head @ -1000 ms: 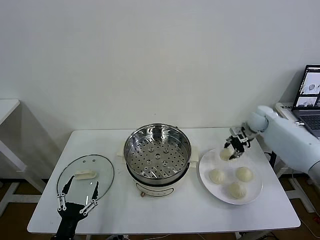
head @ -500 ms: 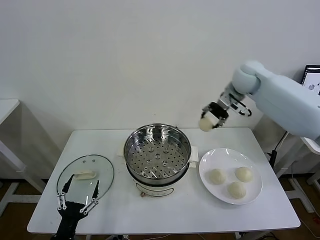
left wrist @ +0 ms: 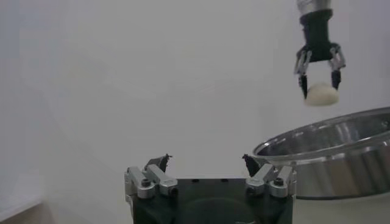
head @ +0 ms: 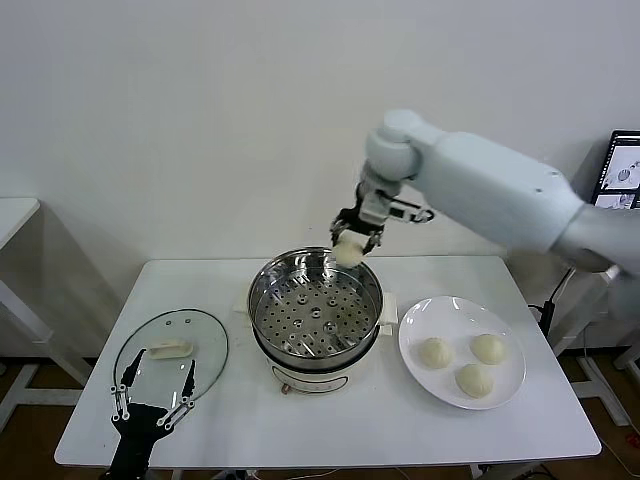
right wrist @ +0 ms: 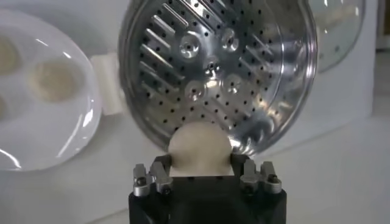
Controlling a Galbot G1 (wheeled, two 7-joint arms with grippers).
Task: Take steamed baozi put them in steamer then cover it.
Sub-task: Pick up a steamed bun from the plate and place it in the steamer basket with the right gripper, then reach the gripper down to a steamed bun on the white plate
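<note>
My right gripper (head: 352,243) is shut on a cream-white baozi (head: 348,251) and holds it in the air above the far rim of the steamer (head: 315,310), a shiny steel pot with a perforated tray. In the right wrist view the baozi (right wrist: 199,148) sits between the jaws over the steamer (right wrist: 219,67). Three more baozi (head: 434,352) lie on a white plate (head: 415,321) right of the steamer. My left gripper (head: 153,405) is open and empty at the table's front left, near the glass lid (head: 172,352).
A laptop (head: 622,190) stands at the far right beyond the table. The white wall is close behind the table. The table's front edge runs just under my left gripper. In the left wrist view the steamer (left wrist: 329,158) and my right gripper (left wrist: 319,85) show farther off.
My right gripper lifted a baozi off the plate and carried it left, from the plate to above the steamer's far rim. The left arm has not moved.
</note>
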